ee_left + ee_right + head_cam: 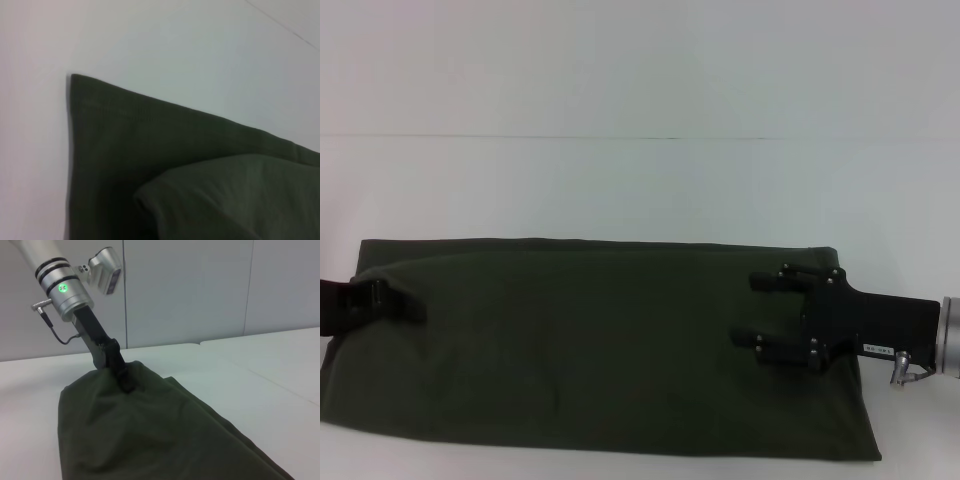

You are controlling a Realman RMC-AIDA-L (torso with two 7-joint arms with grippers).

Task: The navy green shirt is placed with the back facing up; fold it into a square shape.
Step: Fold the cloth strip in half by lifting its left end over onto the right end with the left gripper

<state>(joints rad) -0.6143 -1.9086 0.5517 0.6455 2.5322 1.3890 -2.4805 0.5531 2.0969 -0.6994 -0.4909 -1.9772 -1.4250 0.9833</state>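
Note:
The navy green shirt (600, 340) lies as a long dark olive band across the white table, plain side up, with no lettering showing. My left gripper (405, 305) is at the shirt's left end, shut on the cloth. The right wrist view shows the left gripper (125, 380) with the fabric bunched up and raised around its tips. The left wrist view shows a corner of the shirt (125, 130) with a raised fold close to the camera. My right gripper (760, 312) is over the shirt's right end, open, its two fingers spread wide and holding nothing.
The white table (640, 180) stretches beyond the shirt, with a thin seam line running across it. Pale wall panels (200, 290) stand behind the table in the right wrist view. The shirt's near edge lies close to the table's front.

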